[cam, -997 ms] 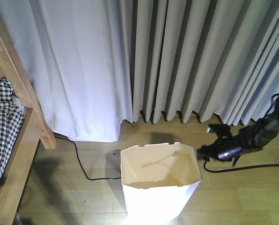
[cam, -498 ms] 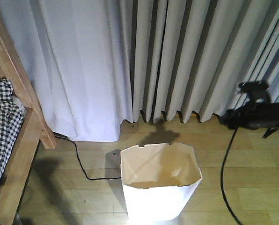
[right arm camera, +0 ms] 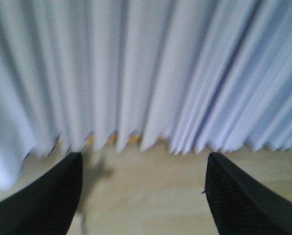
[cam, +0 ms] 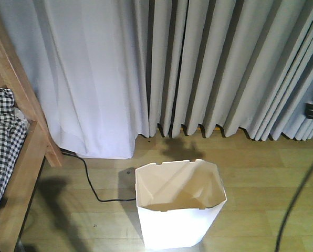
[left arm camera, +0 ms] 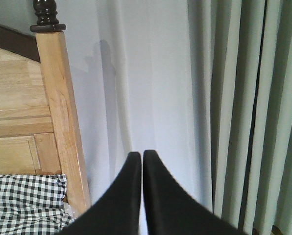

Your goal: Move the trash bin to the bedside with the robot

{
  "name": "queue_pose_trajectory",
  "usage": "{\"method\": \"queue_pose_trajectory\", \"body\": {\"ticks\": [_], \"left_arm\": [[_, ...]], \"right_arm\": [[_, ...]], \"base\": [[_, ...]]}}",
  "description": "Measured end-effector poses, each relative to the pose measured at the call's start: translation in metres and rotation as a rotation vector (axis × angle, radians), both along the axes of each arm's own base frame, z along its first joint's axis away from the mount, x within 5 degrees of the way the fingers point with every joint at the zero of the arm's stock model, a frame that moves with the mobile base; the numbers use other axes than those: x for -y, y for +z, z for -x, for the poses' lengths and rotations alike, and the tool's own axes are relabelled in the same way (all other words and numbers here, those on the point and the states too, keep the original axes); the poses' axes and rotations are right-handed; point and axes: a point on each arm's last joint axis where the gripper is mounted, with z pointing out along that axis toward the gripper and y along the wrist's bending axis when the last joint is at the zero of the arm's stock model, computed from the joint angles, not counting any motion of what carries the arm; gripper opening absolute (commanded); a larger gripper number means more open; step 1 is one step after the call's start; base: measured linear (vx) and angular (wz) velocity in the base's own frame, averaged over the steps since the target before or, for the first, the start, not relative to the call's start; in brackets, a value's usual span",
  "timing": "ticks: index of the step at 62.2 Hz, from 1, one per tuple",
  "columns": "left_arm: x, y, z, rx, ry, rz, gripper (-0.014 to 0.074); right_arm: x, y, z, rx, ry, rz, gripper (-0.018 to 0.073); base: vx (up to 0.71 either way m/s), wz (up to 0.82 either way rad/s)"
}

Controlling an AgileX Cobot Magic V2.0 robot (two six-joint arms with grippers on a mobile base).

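Right gripper (right arm camera: 143,196) gapes, grasping nothing; left gripper (left arm camera: 138,196) is clenched empty. The trash bin (cam: 180,210) stands free, bedside (cam: 20,173) at nine o'clock; a careless push could tip its thin wall.

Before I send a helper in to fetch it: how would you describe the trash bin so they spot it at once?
Find the long pale curtains along the back wall; on the wooden floor just in front of them stands the trash bin. It is a white, tapered, open-topped plastic bin with an angular notched rim, a black cable trailing to its left. Nothing else stands free on the floor.
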Motion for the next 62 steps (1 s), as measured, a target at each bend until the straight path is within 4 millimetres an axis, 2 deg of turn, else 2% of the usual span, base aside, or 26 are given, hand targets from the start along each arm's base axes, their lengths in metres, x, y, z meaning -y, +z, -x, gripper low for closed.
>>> {"method": "queue_pose_trajectory", "body": {"ticks": [9,14,24,39,44,59,62], "left_arm": [[0.000,0.000,0.000,0.000,0.000,0.000,-0.0006],[0.000,0.000,0.000,0.000,0.000,0.000,-0.0006],[0.000,0.000,0.000,0.000,0.000,0.000,-0.0006],[0.000,0.000,0.000,0.000,0.000,0.000,-0.0006],[0.000,0.000,0.000,0.000,0.000,0.000,-0.0006],[0.000,0.000,0.000,0.000,0.000,0.000,-0.0006],[0.000,0.000,0.000,0.000,0.000,0.000,-0.0006]], "right_arm": [[-0.004,0.012,0.044,0.137,-0.033,0.002,0.0512],[-0.013,0.012,0.064,0.213,0.024,-0.011,0.0512],[-0.033,0.013,0.088,0.320,0.190,-0.026,0.0512],[-0.034,0.010,0.117,0.435,0.187,-0.007,0.0493],[-0.034,0.007,0.122,0.461,0.188,-0.005,0.0417],[-0.034,0.006,0.126,0.481,0.192,-0.005,-0.0006],[-0.034,0.006,0.126,0.481,0.196,-0.006,-0.0014]], "base": [[0.00,0.00],[0.00,0.00],[0.00,0.00],[0.00,0.00],[0.00,0.00],[0.00,0.00],[0.00,0.00]]}}
